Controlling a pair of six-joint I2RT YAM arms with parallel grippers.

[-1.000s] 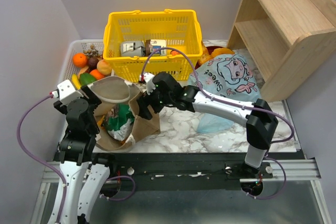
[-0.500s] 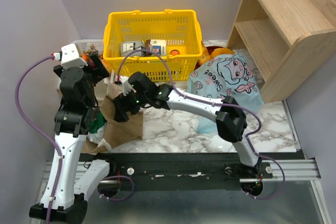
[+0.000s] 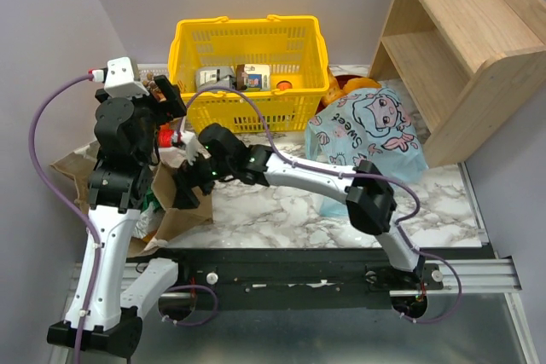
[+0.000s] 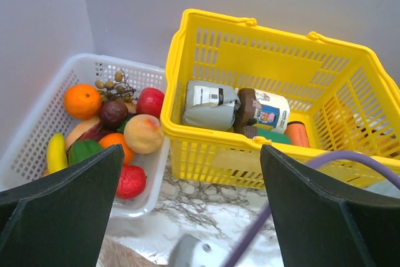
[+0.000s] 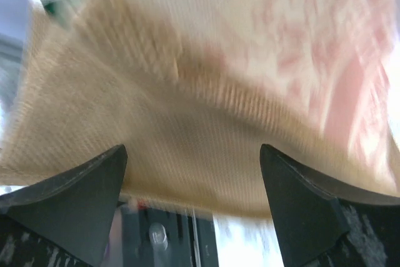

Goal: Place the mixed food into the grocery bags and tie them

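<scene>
Marble table (image 3: 290, 210) bears tan bag (image 3: 183, 215); left fingers (image 4: 62, 211), right fingers (image 5: 69, 198) spread wide.

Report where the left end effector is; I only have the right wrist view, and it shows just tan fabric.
Observer: The left end effector is open and empty, raised and facing the white fruit tray and the yellow basket.
Operator: List what is in that tray.
Observer: It holds oranges, a red fruit and a dark fruit.
Operator: Locate the blue bag.
Observer: The light-blue bag lies right of the yellow basket, beside the wooden shelf.
</scene>
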